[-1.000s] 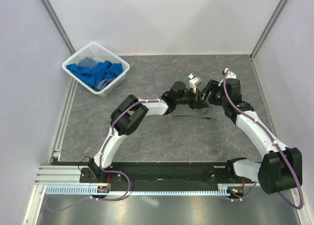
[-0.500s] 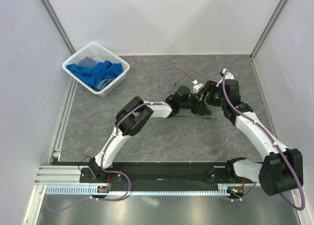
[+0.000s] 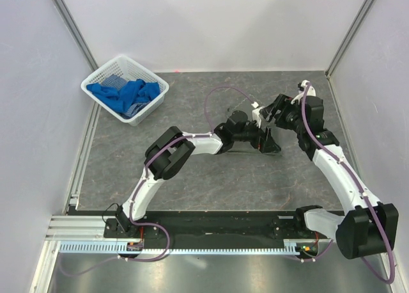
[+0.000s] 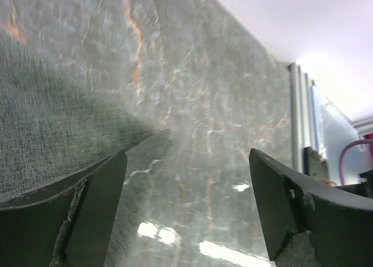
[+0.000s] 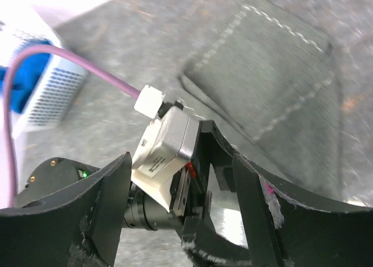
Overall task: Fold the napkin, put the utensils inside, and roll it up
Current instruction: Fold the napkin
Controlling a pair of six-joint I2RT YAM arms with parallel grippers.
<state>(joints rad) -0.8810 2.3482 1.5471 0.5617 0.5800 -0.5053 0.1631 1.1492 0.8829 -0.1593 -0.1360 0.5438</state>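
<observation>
The napkin point(image 5: 274, 63), a dark grey cloth with a light stitched hem, lies folded right of the table's middle; from above a dark strip of the napkin point(image 3: 246, 151) shows under my left arm and its stitched back part behind the arm. My left gripper point(image 3: 267, 141) sits low at its right end. In the left wrist view the left gripper point(image 4: 186, 185) is open, with bare tabletop between its fingers and the napkin point(image 4: 46, 133) beside the left finger. My right gripper point(image 3: 271, 110) hovers just behind, open; through the right gripper point(image 5: 180, 179) I see the left wrist camera. The utensils are out of view.
A white basket point(image 3: 153, 82) holding blue cloths point(image 3: 124, 93) stands at the far left corner, and the basket point(image 5: 41, 92) also shows in the right wrist view. White walls and metal rails point(image 3: 86, 152) bound the grey marbled table. The left arm's purple cable point(image 3: 220, 91) loops above the napkin.
My left gripper has gone from shut to wide open, letting go of the napkin, and slid a little right. The right gripper has risen a little.
</observation>
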